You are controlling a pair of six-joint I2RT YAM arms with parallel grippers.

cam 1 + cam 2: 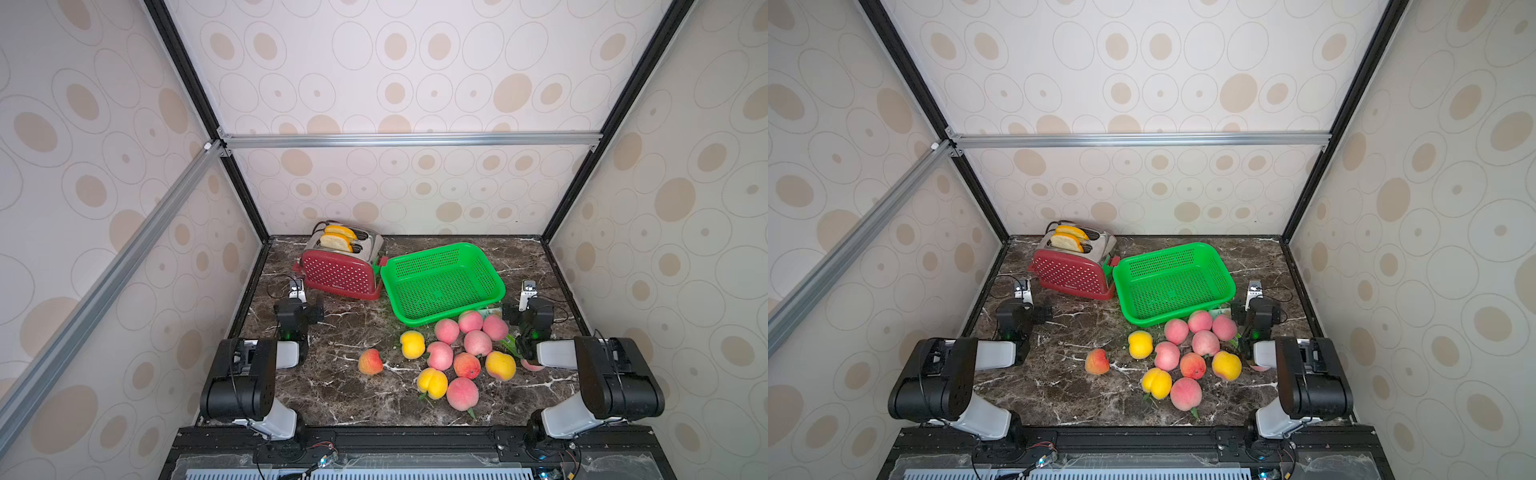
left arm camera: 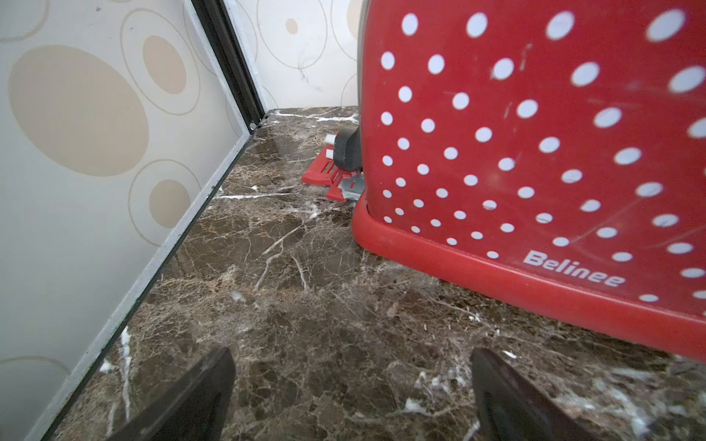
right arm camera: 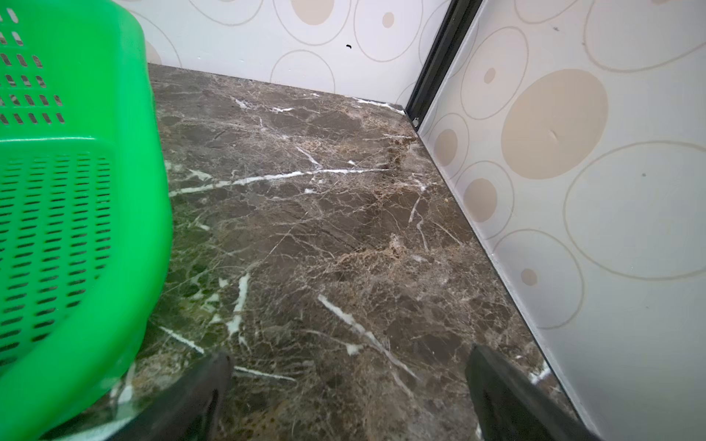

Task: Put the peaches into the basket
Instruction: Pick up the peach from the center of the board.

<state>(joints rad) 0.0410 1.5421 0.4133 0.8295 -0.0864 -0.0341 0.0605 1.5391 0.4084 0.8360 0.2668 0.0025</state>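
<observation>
Marble-brown tabletop (image 1: 332, 395) carries everything | green basket (image 1: 428, 262) stands empty at far centre | peaches (image 1: 478, 343) lie loose just beside its near rim, behind and inboard of my right fingers (image 3: 508, 397), which aim at the far wall; I judge the right arm nearer | right and left fingers (image 2: 508, 401) both spread wide, holding nothing

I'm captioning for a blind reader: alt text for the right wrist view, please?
The right gripper, open and holding nothing, hangs over the dark marble table. The green mesh basket stands close on one side; a wall with beige ovals bounds the table on the other.
</observation>
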